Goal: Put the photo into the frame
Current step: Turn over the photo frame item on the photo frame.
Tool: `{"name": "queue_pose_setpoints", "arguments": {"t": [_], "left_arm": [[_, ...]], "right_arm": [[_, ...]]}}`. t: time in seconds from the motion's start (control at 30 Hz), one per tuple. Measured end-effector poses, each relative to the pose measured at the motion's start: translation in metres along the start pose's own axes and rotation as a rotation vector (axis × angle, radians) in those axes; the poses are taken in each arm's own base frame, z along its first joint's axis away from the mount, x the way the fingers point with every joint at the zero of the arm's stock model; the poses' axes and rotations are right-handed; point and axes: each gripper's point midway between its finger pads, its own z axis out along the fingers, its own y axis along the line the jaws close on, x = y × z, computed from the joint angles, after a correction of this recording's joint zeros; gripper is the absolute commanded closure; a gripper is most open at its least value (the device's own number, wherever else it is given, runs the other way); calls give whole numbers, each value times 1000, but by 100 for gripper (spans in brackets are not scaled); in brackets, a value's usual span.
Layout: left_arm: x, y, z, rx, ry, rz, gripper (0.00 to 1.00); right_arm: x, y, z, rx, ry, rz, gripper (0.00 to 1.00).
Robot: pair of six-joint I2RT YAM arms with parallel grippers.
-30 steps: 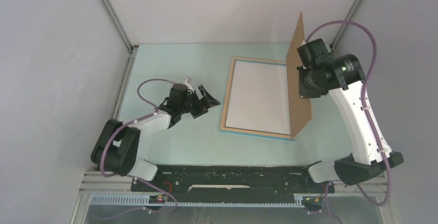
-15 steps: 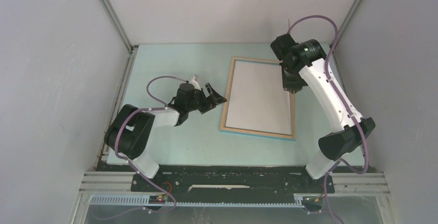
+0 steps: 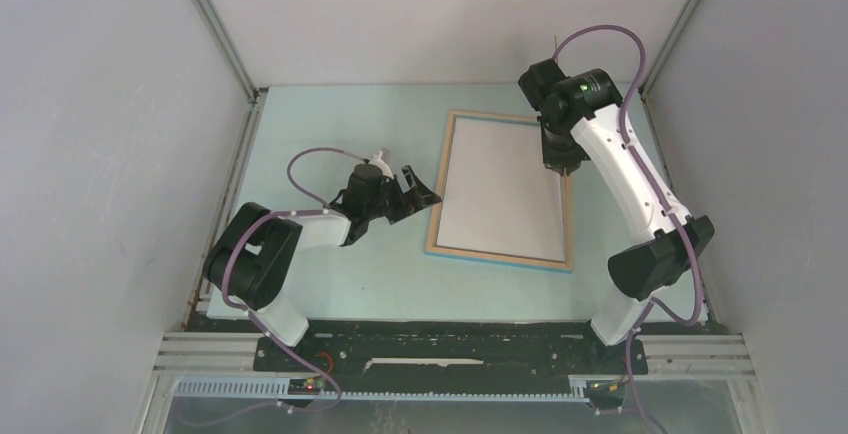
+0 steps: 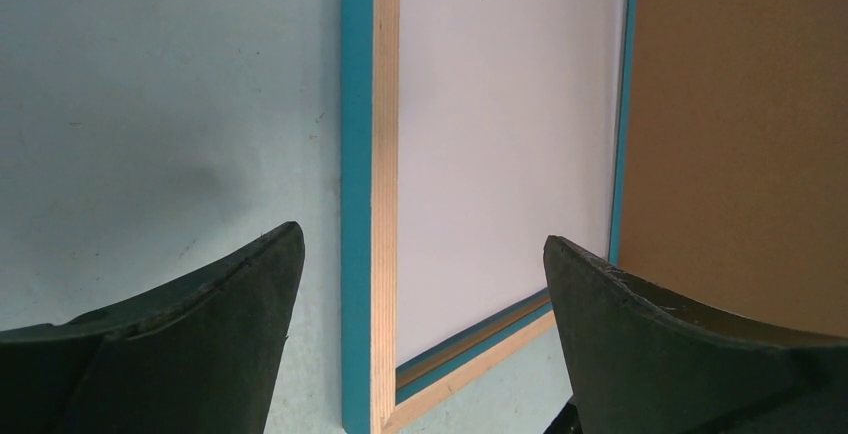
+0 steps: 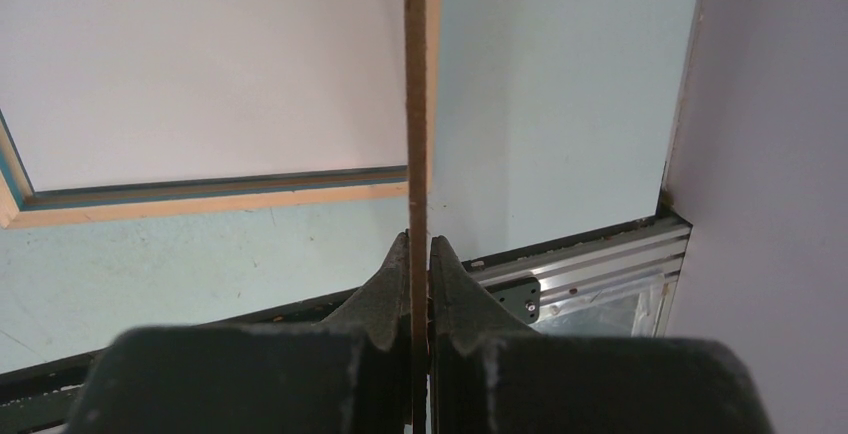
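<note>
White is all that shows inside the frame (image 3: 497,259) from the top camera. The photo (image 3: 500,189), as I judge it, lies print-down and fills the opening, a plain sheet with no balloon showing to prove it. The frame lies flat on the pale green table (image 3: 330,124), wood side up. Your left gripper (image 3: 417,190) sits just beside the frame's left rail, jaws spread and empty. Your right gripper (image 3: 560,162) hangs over the right rail, and what it carries is hard to read from here.

From the left wrist, the wide-apart jaws bracket the blue-edged rail and the white sheet seated within it. A brown backing board (image 4: 740,134) stands upright at the far rail.

From the right wrist, the jaws are pinched tight on that board's thin edge, holding it on end along the frame's right side.

So the photo looks placed. What remains, in my judgement, is laying the board down over it and letting go.
</note>
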Motion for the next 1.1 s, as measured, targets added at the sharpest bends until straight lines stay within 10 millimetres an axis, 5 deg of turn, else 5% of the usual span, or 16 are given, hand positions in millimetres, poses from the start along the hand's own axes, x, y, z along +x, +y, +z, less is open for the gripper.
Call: {"name": "queue_pose_setpoints", "arguments": {"t": [1.1], "left_arm": [[3, 5, 0, -22, 7, 4, 3]], "right_arm": [[-14, 8, 8, -9, 9, 42, 100]]}}
